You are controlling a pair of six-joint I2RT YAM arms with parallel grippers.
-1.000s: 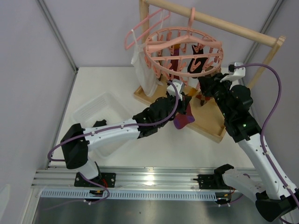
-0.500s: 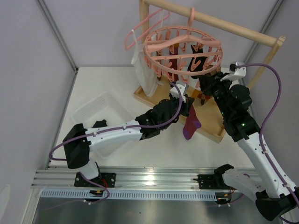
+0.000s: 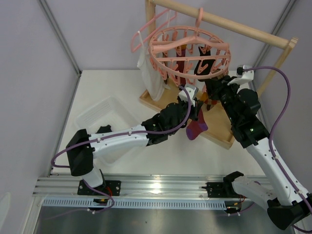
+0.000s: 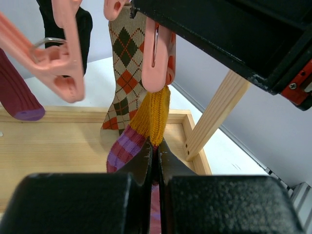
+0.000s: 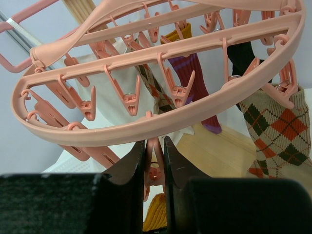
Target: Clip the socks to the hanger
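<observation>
The round pink hanger (image 3: 167, 48) hangs from a wooden bar, with maroon, black and argyle socks clipped under it. My left gripper (image 3: 195, 110) (image 4: 156, 151) is shut on a purple-and-red striped sock (image 3: 196, 128) with a yellow cuff (image 4: 154, 112). It holds the cuff up against the mouth of a pink clip (image 4: 157, 58). My right gripper (image 3: 210, 91) (image 5: 155, 146) is shut on that clip (image 5: 155, 168), just under the outer ring (image 5: 161, 122). An argyle sock (image 4: 127, 63) (image 5: 278, 126) hangs right behind.
A white camisole (image 3: 148, 73) on a thin pink coat hanger (image 3: 146, 29) hangs left of the round hanger. The wooden rack base (image 3: 217, 132) and upright post (image 4: 217, 109) lie below and to the right. A clear plastic bin (image 3: 105, 117) sits at the left.
My left gripper has stayed with the striped sock near the hanger's rim. The sock hung long half a second ago and is now bunched higher. My right gripper stayed at the clip.
</observation>
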